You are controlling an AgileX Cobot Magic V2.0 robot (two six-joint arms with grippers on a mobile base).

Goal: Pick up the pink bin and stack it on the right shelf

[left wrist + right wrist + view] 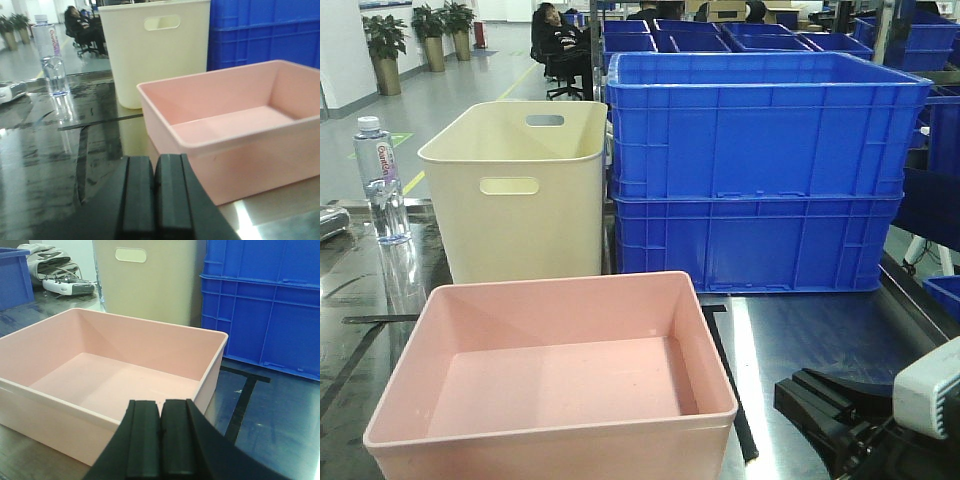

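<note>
Nearest the front-facing camera sits the shallow pale-pink plastic bin [555, 385], empty, its near wall running off the frame at 6 o'clock. It rests on the dark, glossy metal shelf top [820, 335], with a thin black strip [730, 375] emerging from beside its right wall at 3 o'clock and angling toward 5 o'clock.

Largest in view are the two stacked blue plastic crates [760, 170] at 1 o'clock from the bin, apart from its far rim with a bare band of shelf between. The tall cream plastic tub with handle slots [520, 195] stands at 12 o'clock, just behind the bin's far rim and close beside the crates. A clear plastic water bottle [378, 180] stands at 10 o'clock, well apart from the bin, with bare reflective surface around it.

The left gripper [156, 192] shows in its wrist view with both black pads pressed together, holding nothing, just off the bin's near-left corner. The right gripper [160, 437] is likewise closed flat on itself with nothing between the pads, across the black strip from the bin's right wall; open shelf lies at 12 o'clock of it.
</note>
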